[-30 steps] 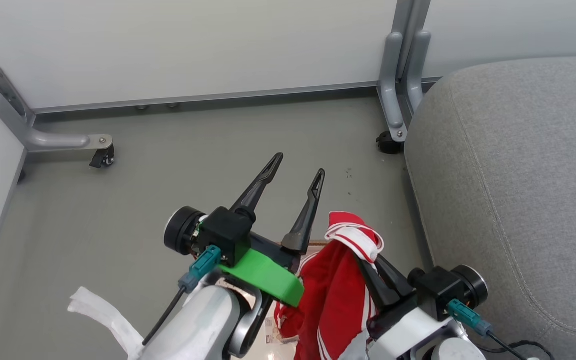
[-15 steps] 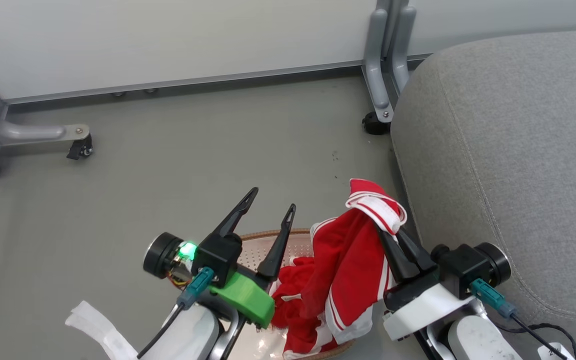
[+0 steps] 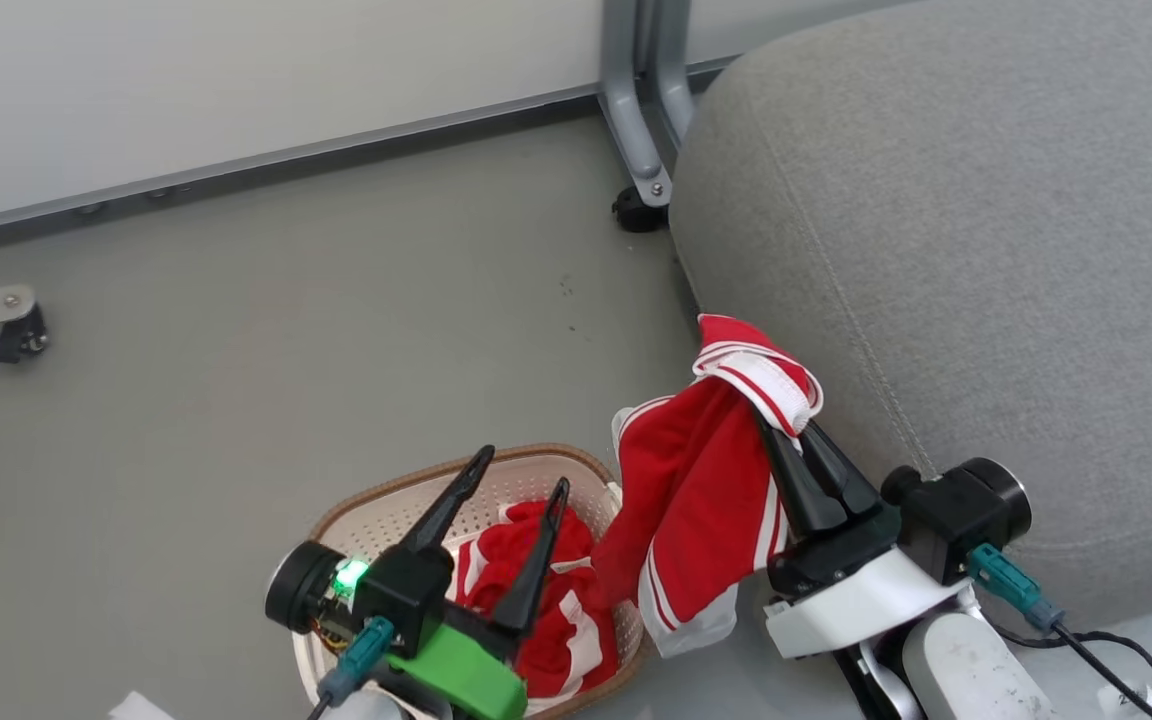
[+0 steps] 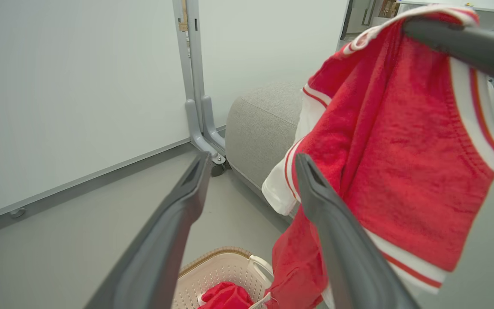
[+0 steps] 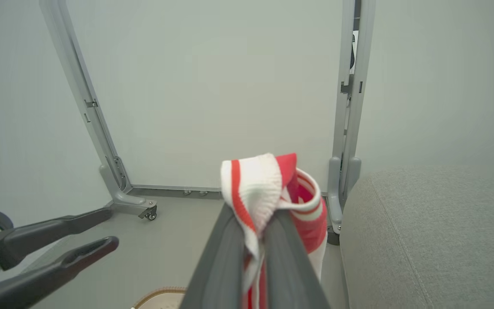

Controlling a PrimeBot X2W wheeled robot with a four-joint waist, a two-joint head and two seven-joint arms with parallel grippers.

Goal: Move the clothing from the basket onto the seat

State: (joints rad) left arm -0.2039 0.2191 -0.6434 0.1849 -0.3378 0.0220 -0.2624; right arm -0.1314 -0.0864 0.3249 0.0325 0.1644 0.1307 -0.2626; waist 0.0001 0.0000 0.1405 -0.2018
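I see the big grey seat point(image 3: 986, 250) on the right side of the floor point(image 3: 236, 320). The basket point(image 3: 376, 505) sits near it, with red clothing point(image 3: 526, 560) inside. My right gripper point(image 3: 776, 425) pinches one red piece point(image 3: 696, 500), which hangs over the basket's right edge. My left gripper point(image 3: 525, 468) is wide open above the basket.

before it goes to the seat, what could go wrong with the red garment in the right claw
1. The right claw pinches the held garment only by its striped band, so it might slip free.
2. Its hanging hem sits close to the basket rim and the open left claw, and could snag there.
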